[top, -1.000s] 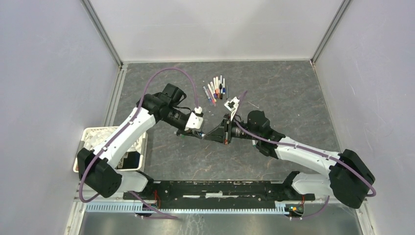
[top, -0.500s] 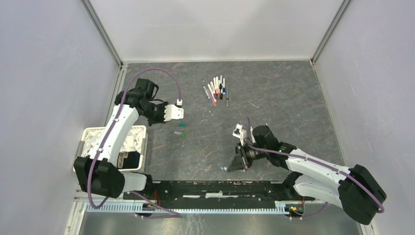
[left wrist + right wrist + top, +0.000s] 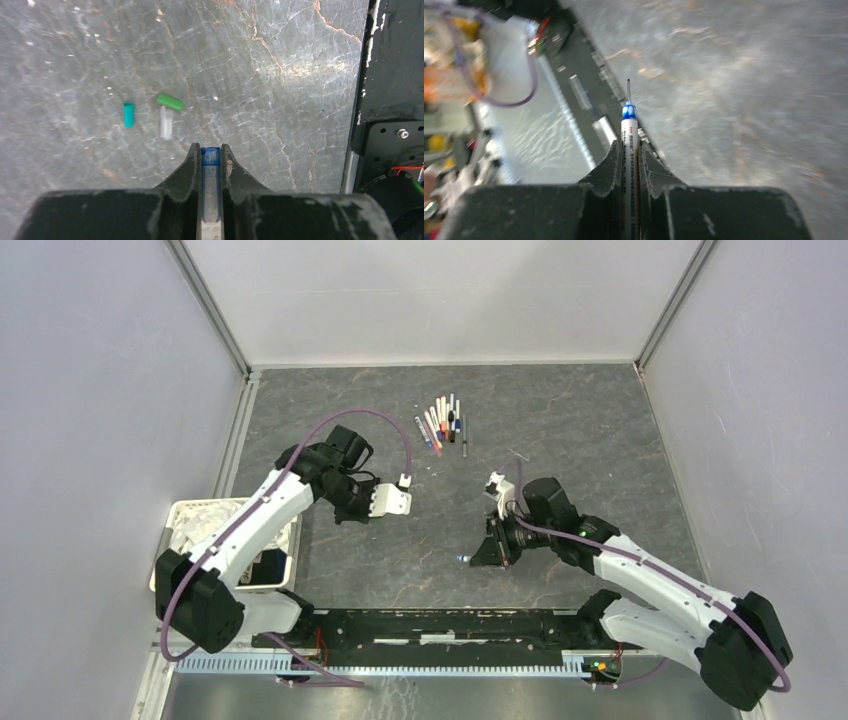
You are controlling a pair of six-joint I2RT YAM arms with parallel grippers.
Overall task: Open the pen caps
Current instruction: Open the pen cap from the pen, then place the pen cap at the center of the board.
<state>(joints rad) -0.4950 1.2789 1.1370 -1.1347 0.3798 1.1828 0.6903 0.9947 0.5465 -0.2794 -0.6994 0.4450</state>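
Grey marbled table [image 3: 280,75] with rusty veins. Left of centre: teal cap [image 3: 128,114], green cap [image 3: 170,102], clear cap [image 3: 166,123]. Lower centre: blue cap [image 3: 210,156]. White pen [image 3: 628,131], blue collar.

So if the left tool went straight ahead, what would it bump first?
Probably the bare table. The left tool, shut on a blue cap, aims beside the clear cap and green cap, not at them; depth is unclear.

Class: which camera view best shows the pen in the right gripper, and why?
The right wrist view: the pen sits centred in the right gripper, its white barrel, blue collar and bare thin tip clear. The top external view shows only a tiny blue speck at that gripper's end. The left wrist view misses it.
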